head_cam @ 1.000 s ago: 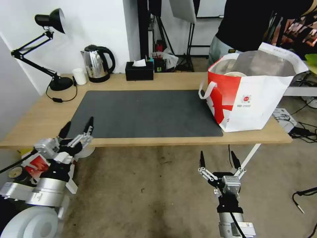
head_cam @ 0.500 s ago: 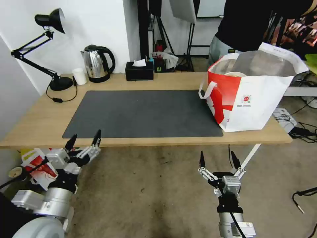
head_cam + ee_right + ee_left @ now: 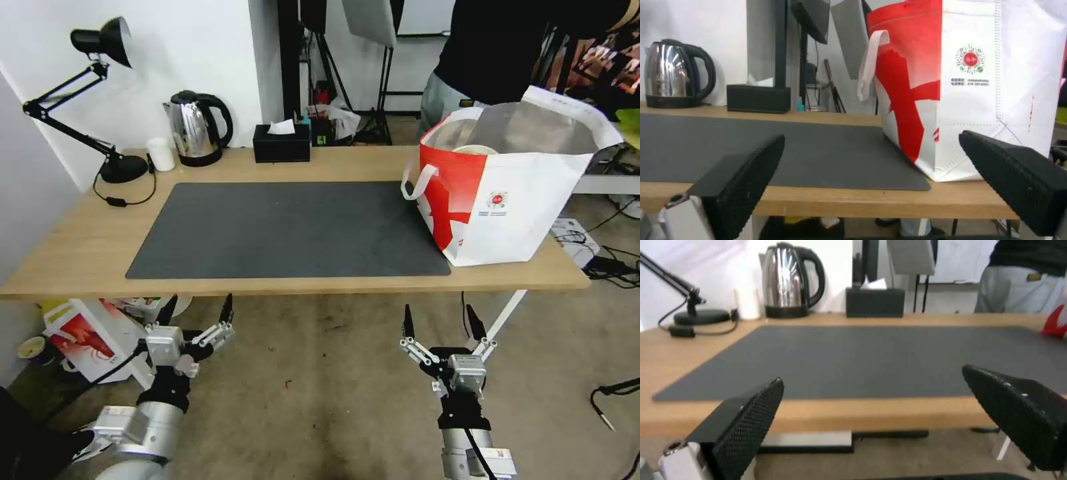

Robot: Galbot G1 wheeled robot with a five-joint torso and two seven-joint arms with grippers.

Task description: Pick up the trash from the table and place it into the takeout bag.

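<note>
The takeout bag (image 3: 507,193), white with a red side panel and foil lining, stands open on the right end of the table (image 3: 80,247). A round pale rim of trash (image 3: 475,149) shows inside it. The dark grey mat (image 3: 293,227) is bare. My left gripper (image 3: 197,309) hangs open below the table's front edge, left of centre, with nothing between its fingers. My right gripper (image 3: 439,323) is open and empty too, below the front edge near the bag. The left wrist view looks across the mat (image 3: 871,356). The right wrist view faces the bag (image 3: 996,83).
Along the back edge stand a black desk lamp (image 3: 107,167), a steel kettle (image 3: 197,127), a small white cup (image 3: 161,154) and a black tissue box (image 3: 281,143). A red-and-white box (image 3: 87,337) lies on the floor under the table's left end. Cables lie on the floor at the right.
My left gripper has dropped from the table's front-left edge to below it and moved right, staying open. The right arm and the bag have not moved.
</note>
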